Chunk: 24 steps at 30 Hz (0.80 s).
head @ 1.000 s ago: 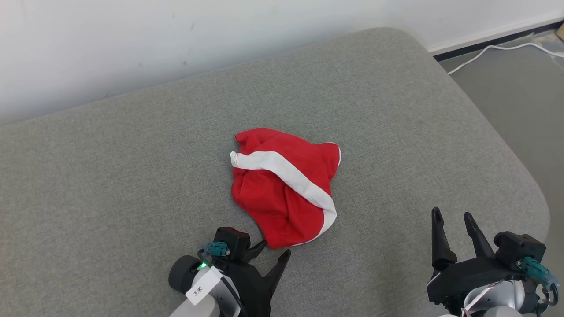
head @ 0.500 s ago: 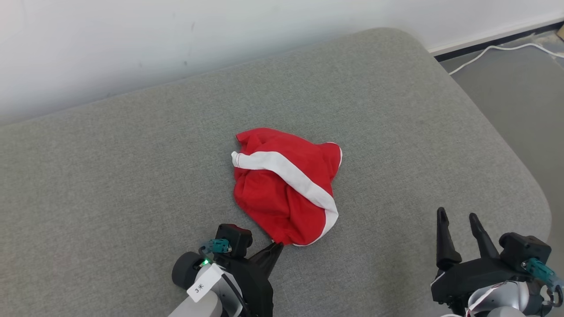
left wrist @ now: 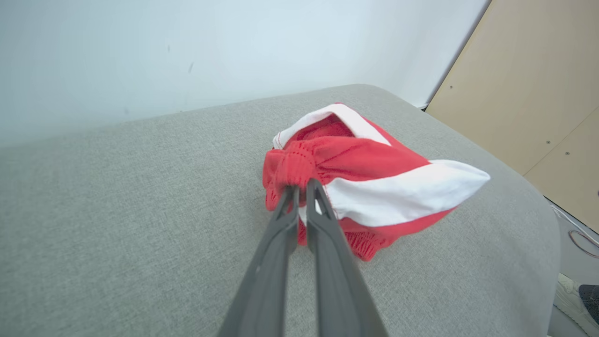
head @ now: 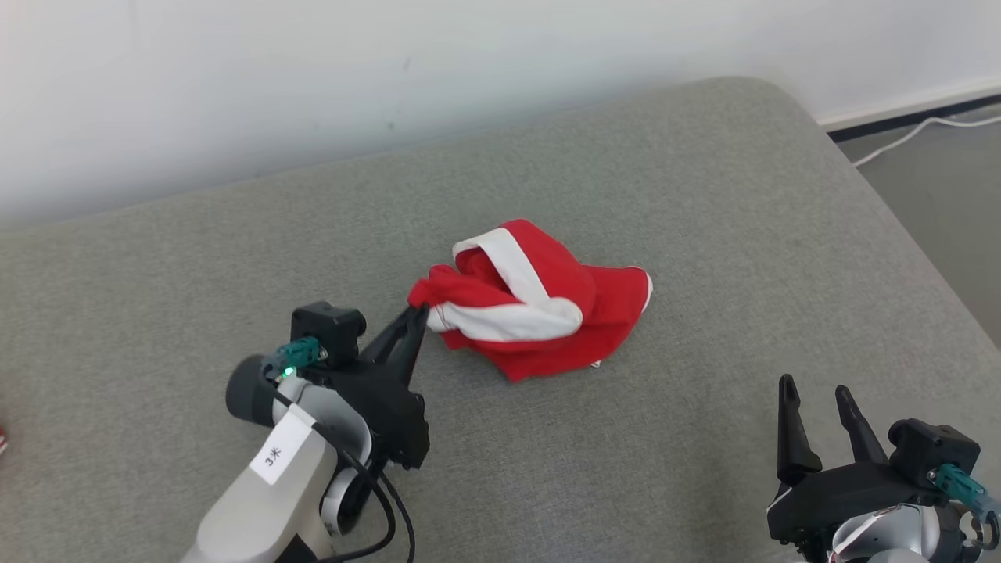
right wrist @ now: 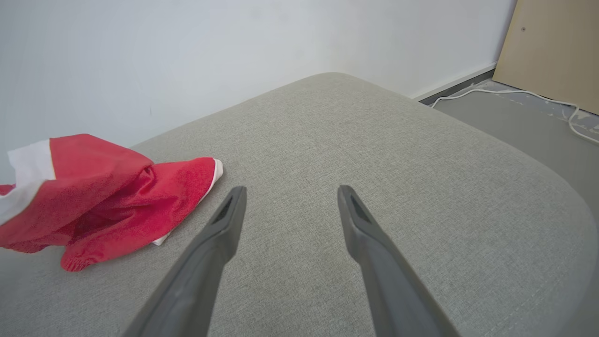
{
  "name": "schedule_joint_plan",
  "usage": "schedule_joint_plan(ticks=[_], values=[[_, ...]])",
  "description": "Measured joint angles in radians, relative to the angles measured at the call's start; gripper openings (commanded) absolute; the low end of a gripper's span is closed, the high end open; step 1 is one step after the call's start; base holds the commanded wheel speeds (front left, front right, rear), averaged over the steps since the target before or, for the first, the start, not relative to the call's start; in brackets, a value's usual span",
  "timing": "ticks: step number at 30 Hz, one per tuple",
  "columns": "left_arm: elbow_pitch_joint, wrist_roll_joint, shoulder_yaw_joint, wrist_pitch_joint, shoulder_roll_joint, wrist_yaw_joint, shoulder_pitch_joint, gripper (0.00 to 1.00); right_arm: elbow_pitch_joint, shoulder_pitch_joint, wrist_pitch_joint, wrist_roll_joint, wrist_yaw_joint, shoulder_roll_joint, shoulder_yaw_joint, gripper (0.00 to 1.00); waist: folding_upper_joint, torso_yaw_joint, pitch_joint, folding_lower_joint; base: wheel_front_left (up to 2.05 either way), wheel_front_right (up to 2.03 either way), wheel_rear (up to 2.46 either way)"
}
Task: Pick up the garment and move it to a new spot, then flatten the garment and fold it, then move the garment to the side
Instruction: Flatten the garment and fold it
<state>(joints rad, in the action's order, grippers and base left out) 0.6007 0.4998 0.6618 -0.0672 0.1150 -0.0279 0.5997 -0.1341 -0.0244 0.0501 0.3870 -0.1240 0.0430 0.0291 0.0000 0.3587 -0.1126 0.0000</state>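
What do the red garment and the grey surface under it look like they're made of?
Garment: soft matte knit, perhaps cotton or polyester; it folds limply and its gathered edge shows fine ribbing. Grey surface: matte woven upholstery fabric, probably over padding; a fine weave shows, and the corner is rounded.
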Motion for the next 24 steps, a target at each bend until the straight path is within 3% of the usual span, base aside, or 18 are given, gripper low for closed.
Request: schedule_joint_plan(ticks=[5, 11, 24], values=[[-0.034, -0.051, -0.004, -0.026, 0.023, 0.047, 0.025, 0.09, -0.008, 0.001, 0.0, 0.0, 0.0, 0.0, -0.01, 1.0, 0.0, -0.025, 0.027, 0.0, 0.0, 0.0, 0.0], [-0.073, -0.088, 0.002, -0.049, 0.044, 0.072, 0.045, 0.02, -0.024, 0.001, 0.0, 0.0, 0.0, 0.0, -0.03, 1.0, 0.0, -0.035, 0.059, 0.0, 0.0, 0.0, 0.0], [-0.108, -0.17, 0.086, -0.039, 0.01, 0.036, 0.189, 0.0, -0.056, 0.0, 0.003, 0.026, 0.0, 0.001, -0.067, 1.0, 0.0, 0.013, 0.094, 0.0, 0.0, 0.0, 0.0]])
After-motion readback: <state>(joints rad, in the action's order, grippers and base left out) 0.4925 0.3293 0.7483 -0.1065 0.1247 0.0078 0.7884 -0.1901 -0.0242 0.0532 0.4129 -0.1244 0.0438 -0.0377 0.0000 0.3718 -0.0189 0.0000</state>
